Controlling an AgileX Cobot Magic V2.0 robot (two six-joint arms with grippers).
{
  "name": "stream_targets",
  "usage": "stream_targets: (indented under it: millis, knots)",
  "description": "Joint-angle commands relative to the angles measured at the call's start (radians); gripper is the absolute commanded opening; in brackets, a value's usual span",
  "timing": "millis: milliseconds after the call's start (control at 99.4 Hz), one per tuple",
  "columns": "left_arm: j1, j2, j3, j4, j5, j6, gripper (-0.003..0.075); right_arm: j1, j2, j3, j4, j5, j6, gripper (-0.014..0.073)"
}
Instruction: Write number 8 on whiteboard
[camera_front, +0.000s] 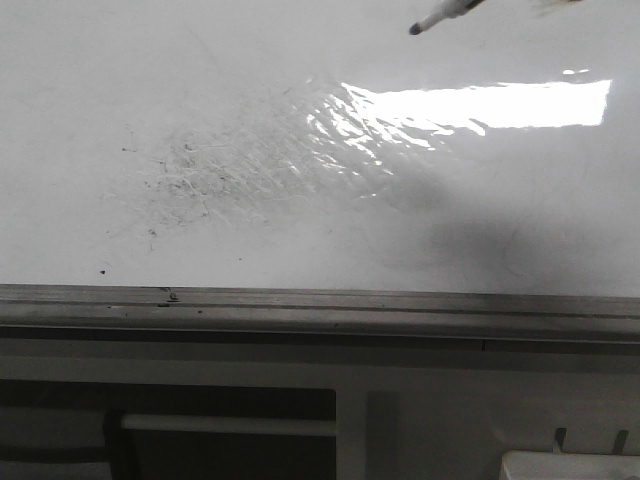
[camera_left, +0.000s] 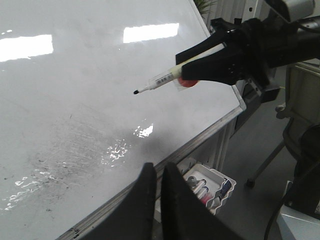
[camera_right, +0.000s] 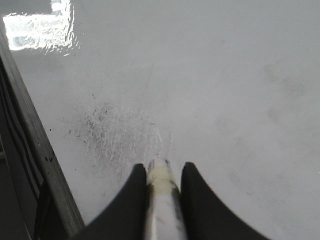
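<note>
The whiteboard (camera_front: 250, 90) is large, glossy and white, with glare and faint grey scuff marks; it also shows in the left wrist view (camera_left: 75, 90) and the right wrist view (camera_right: 225, 75). No number 8 shows on it. My right gripper (camera_right: 161, 170) is shut on a white marker (camera_left: 155, 82) and holds it above the board, black tip down and clear of the surface. The marker tip (camera_front: 432, 21) shows at the top of the front view. My left gripper (camera_left: 158, 170) is shut and empty, over the board's edge rail (camera_left: 165, 162).
A grey metal rail (camera_front: 320, 305) runs along the board's near edge. A grey panel with dark openings (camera_front: 220, 420) lies below it. A white tray with several markers (camera_left: 210, 187) hangs below the board's edge. A chair base (camera_left: 270, 165) stands on the floor.
</note>
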Motion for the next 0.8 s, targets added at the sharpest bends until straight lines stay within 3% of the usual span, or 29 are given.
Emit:
stream_targets:
  millis: [0, 121, 282, 443, 473, 543, 563, 634, 714, 795]
  knots:
    - [0.003, 0.006, -0.026, -0.044, -0.047, -0.013, -0.0020, -0.009, 0.062, -0.094, -0.010, -0.026, -0.003, -0.0060]
    - [0.003, 0.006, -0.026, -0.044, -0.045, -0.013, -0.0020, -0.034, 0.092, -0.174, -0.084, 0.104, -0.003, -0.0059]
    - [0.003, 0.006, -0.026, -0.046, -0.041, -0.013, -0.0020, -0.040, 0.065, -0.293, -0.412, 0.457, -0.001, -0.0059]
    - [0.003, 0.006, -0.026, -0.046, -0.041, -0.013, -0.0020, -0.040, 0.020, -0.388, -0.665, 0.666, 0.122, -0.0060]
    - [0.003, 0.006, -0.026, -0.046, -0.043, -0.013, -0.0020, -0.040, 0.013, -0.400, -0.702, 0.674, 0.182, -0.0060]
    - [0.003, 0.006, -0.026, -0.046, -0.045, -0.013, -0.0020, -0.042, 0.003, -0.419, -0.743, 0.623, 0.471, -0.0059]
    - [0.003, 0.006, -0.026, -0.046, -0.047, -0.013, -0.0020, -0.047, -0.003, -0.424, -0.743, 0.588, 0.635, -0.0059]
    - [0.003, 0.006, -0.026, -0.046, -0.059, -0.013, -0.0020, -0.049, -0.018, -0.410, -0.771, 0.515, 0.963, -0.0058]
    - [0.003, 0.006, -0.026, -0.046, -0.066, -0.013, -0.0020, -0.049, -0.036, -0.361, -0.771, 0.422, 1.070, -0.0039]
    - [0.003, 0.006, -0.026, -0.046, -0.066, -0.013, -0.0020, -0.049, -0.060, -0.267, -0.771, 0.295, 1.075, -0.0038]
